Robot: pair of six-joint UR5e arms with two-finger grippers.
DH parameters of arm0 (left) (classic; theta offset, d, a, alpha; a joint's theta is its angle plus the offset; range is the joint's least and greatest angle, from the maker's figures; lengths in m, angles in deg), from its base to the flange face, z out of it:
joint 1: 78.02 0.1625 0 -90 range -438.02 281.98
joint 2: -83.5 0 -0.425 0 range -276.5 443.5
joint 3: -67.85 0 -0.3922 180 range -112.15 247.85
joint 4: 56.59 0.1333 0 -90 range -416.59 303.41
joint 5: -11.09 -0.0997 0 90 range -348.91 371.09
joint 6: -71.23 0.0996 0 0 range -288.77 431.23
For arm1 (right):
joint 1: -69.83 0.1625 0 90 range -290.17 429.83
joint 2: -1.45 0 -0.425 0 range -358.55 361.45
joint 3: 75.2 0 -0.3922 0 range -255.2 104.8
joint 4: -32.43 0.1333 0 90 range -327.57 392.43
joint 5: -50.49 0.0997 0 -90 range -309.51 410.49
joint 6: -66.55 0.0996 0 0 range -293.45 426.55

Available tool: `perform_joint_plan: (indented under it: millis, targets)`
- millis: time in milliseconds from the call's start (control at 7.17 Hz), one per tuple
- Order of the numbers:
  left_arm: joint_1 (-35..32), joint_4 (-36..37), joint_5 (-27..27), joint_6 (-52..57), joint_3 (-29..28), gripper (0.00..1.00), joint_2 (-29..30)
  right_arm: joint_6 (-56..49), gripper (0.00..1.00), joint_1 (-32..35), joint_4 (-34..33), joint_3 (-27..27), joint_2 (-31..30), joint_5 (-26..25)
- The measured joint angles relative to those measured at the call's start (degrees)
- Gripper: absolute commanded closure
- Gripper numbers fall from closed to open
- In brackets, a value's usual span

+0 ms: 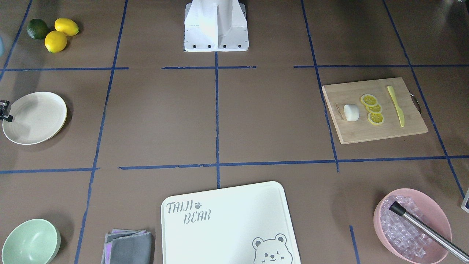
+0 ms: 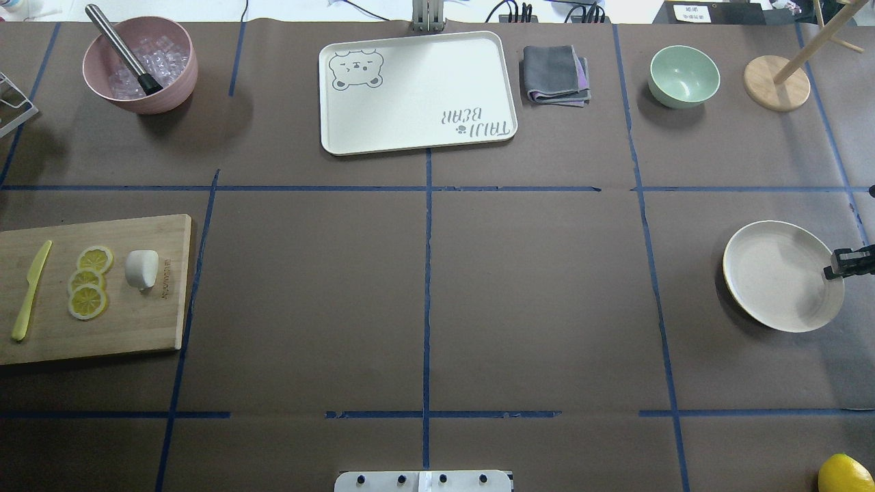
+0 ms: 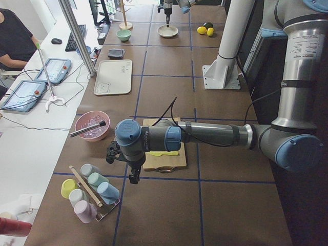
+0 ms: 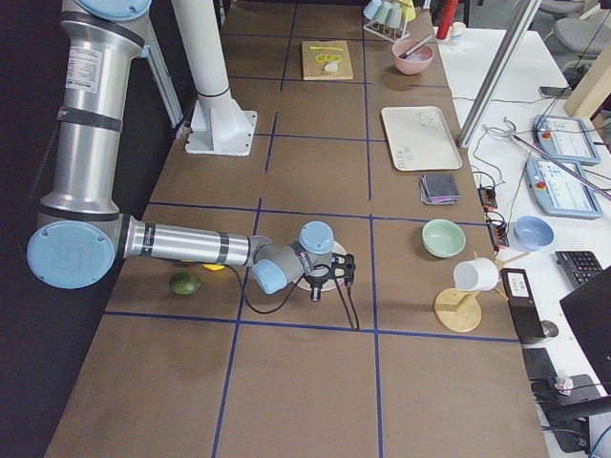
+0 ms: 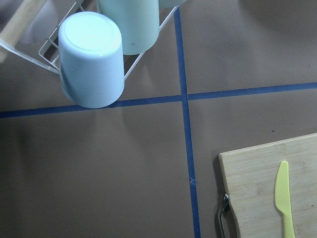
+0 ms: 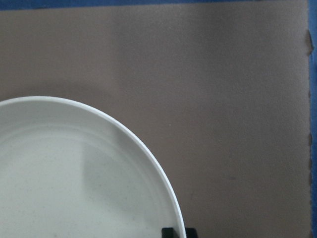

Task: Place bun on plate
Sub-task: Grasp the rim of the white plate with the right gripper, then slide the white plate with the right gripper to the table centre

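Across a brown paper-covered table (image 2: 307, 307) gridded with blue tape (image 2: 427, 273), found the bun (image 2: 141, 268) lying on a wooden board (image 2: 137, 328) at the robot's left end. Placed it just beside three lemon slices (image 2: 87, 301), with a pale yellow knife (image 2: 31, 290) on their other side. Spotted the plate (image 2: 765, 273) well apart from it, flat on the table at the robot's right end, and the bun not yet on it.

Caught the right gripper (image 6: 179, 233) hanging above the plate's outer rim. Saw its fingertips (image 6: 168, 232) drawn nearly together, only a sliver between them, gripping nothing.

Made out the left gripper (image 3: 134, 177) only in the side view, hanging over the table between the board's handle end and a rack of cups (image 3: 89, 197). Could not tell whether parted or closed.

Noted along the far edge a pink bowl (image 2: 140, 65) of ice with a metal tool, a white bear-printed tray (image 2: 417, 92), a folded gray cloth (image 2: 555, 74) and a mint-green bowl (image 2: 683, 75).
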State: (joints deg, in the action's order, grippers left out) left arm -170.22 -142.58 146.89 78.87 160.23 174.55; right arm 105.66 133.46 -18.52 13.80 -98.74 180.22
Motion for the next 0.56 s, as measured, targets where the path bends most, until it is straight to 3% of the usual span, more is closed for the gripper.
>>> perform_joint_plan:
  millis: [558]
  targets:
    - [0.00,-0.03,0.00,0.00,0.31,0.00,0.00,4.22,1.00,7.71,-0.08,4.87,3.48,10.72]
